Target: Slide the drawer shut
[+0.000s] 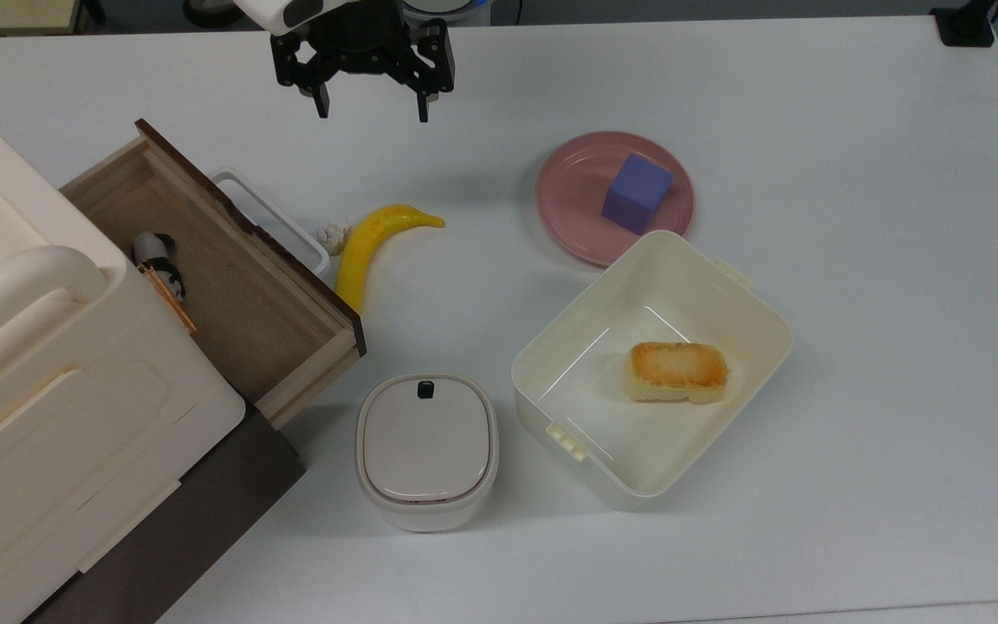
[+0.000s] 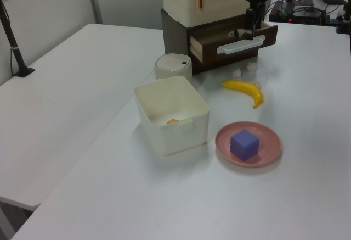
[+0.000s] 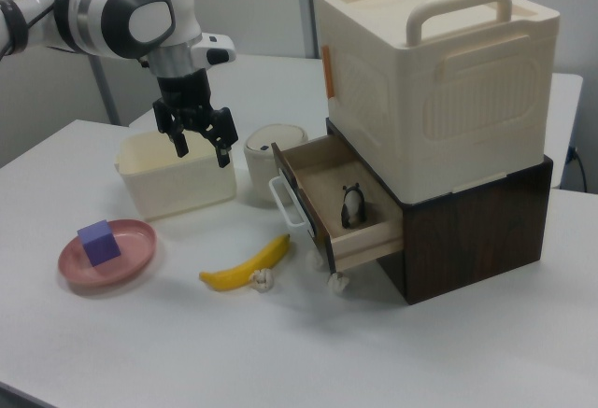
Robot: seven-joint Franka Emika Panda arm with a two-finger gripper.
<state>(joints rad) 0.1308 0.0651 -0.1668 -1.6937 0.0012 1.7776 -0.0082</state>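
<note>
The drawer (image 1: 239, 286) stands pulled out of the dark brown unit under the cream cabinet (image 1: 48, 364) toward the top view's right. It is a light-wood box with a dark front panel and a white loop handle (image 1: 278, 227). A small black-and-white figure (image 1: 157, 256) stands inside it. My gripper (image 1: 371, 113) hovers open above the table, beyond the handle toward the top view's top edge, touching nothing. In the right view the gripper (image 3: 203, 154) hangs left of the drawer (image 3: 341, 207), above the table.
A banana (image 1: 373, 247) and a small white lump (image 1: 332, 234) lie just in front of the drawer's handle. A lidded cream container (image 1: 426, 442) stands by the drawer's corner. A cream bin (image 1: 750, 347) holds bread (image 1: 679, 371). A pink plate (image 1: 561, 173) carries a purple cube (image 1: 636, 192).
</note>
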